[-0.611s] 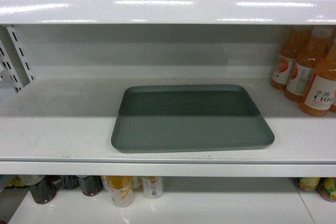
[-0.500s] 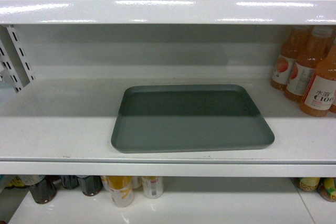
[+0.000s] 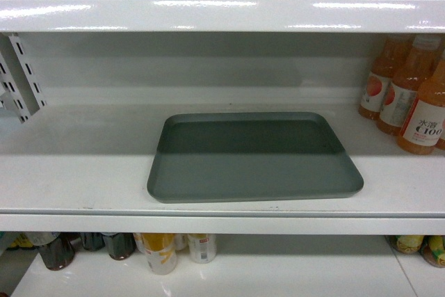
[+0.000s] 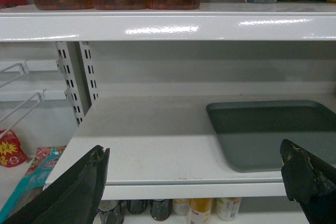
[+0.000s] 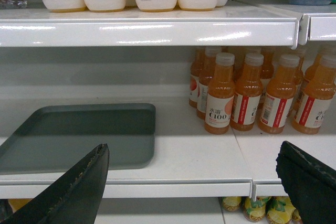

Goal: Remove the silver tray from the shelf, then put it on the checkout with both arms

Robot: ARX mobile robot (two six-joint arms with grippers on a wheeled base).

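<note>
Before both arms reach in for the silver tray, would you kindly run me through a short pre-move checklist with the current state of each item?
1. Silver tray lies flat on the shelf, near the front lip: ok.
2. Tray surface bare, nothing resting on it: ok.
3. Left pincer open, jaws spread wide in front of the shelf, tray to its right: ok.
4. Right pincer open, jaws spread wide, tray to its left: ok.
5. Orange drink bottles stand apart from the tray's right edge, but close to the right arm's path: ok, mind them.
6. Checkout free to receive the tray: cannot tell, not in view.
</note>
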